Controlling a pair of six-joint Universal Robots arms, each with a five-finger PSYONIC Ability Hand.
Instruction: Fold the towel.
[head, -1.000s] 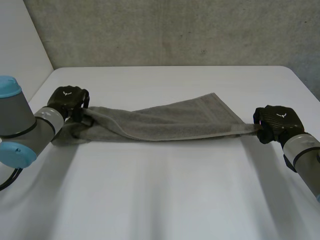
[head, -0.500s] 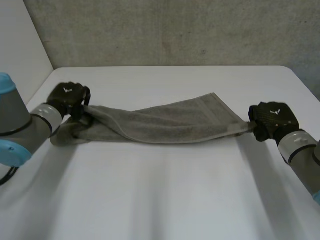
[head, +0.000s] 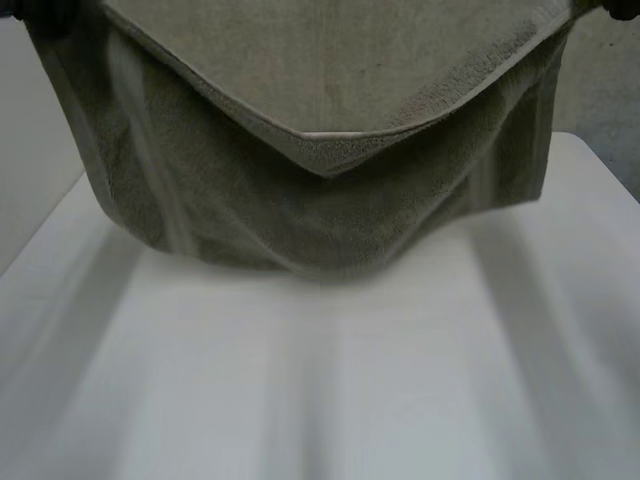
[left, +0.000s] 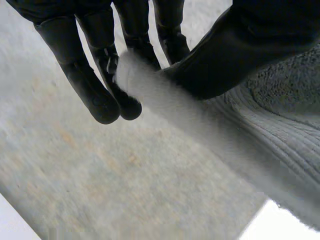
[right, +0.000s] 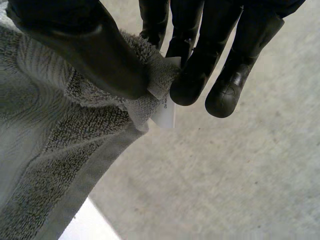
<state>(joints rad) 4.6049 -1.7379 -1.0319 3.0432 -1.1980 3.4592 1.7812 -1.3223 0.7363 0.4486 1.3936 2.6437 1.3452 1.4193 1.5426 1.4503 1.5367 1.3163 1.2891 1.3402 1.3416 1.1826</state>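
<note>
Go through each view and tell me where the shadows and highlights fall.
Head view: the towel hangs close before the camera and throws a soft shadow on the table under its lower edge; no glare. Left wrist view: the left hand pinches the towel's edge, with faint sheen on its fingertips. Right wrist view: the right hand pinches a corner by the white label, small highlights on its fingertips.

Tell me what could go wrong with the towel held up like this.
1. The left robot hand pinches only a thin edge of the grey terry towel; it may slip out.
2. The right robot hand holds just the corner by the white label, a similarly small grip.
3. The front layer sags to a point above the white table, so the fold may land skewed.
</note>
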